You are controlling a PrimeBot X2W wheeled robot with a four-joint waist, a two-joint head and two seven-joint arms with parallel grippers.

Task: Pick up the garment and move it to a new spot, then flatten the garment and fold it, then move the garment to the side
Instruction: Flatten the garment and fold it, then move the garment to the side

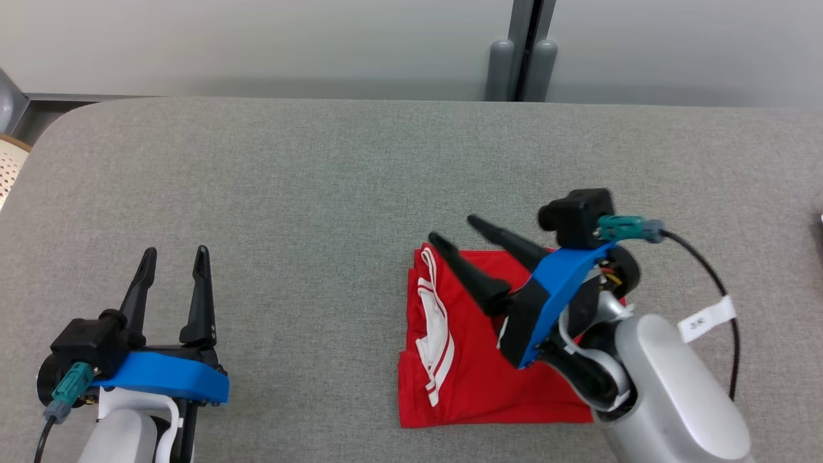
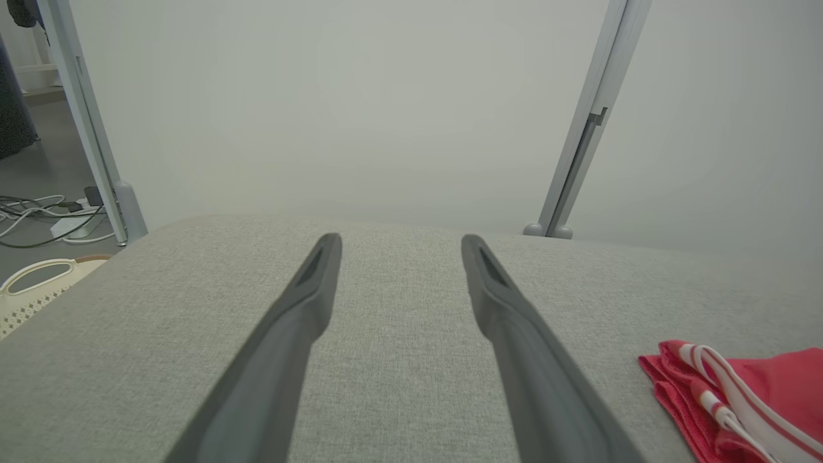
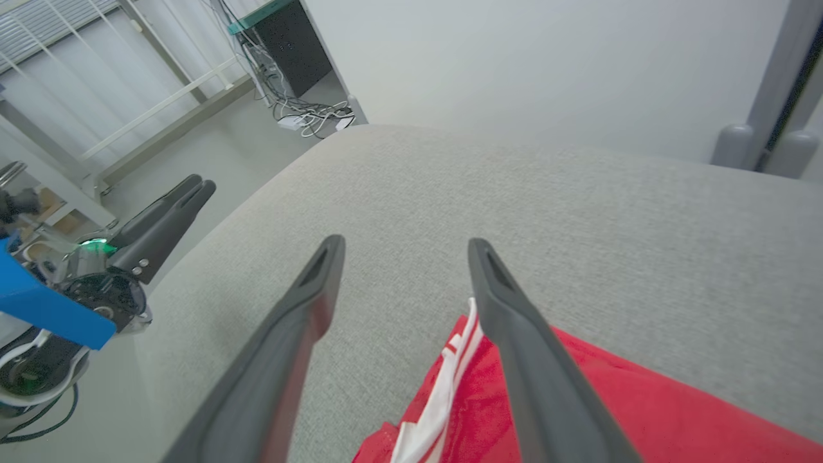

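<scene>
The garment [image 1: 476,360], a red piece with white striped trim, is folded into a roughly square packet. In the head view it lies flat on the grey padded table [image 1: 321,193], toward 5 o'clock from the table's centre. The white trim runs along the packet's 9 o'clock side. The edge at 6 o'clock is straight and lies close to the near edge of the table.

The right gripper [image 1: 453,229] is held over the packet's 12 o'clock edge, with its fingers pointed toward 10 o'clock. Its jaws are spread apart and nothing is held between them. In the right wrist view one finger crosses the red cloth and the other is seen against bare grey fabric. The fingers are not in contact with the cloth. A black cable [image 1: 723,283] with a white tag is looped at the 3 o'clock side of this arm.

The left gripper [image 1: 177,251] is positioned at 8 o'clock in the head view, well apart from the garment. Its fingers are pointed toward 12 o'clock; its jaws are spread wide and empty.

A pale perforated basket [image 1: 8,170] is visible at 9 o'clock, beyond the table's rounded corner. A grey post [image 1: 527,61] stands against the wall at 12 o'clock.
</scene>
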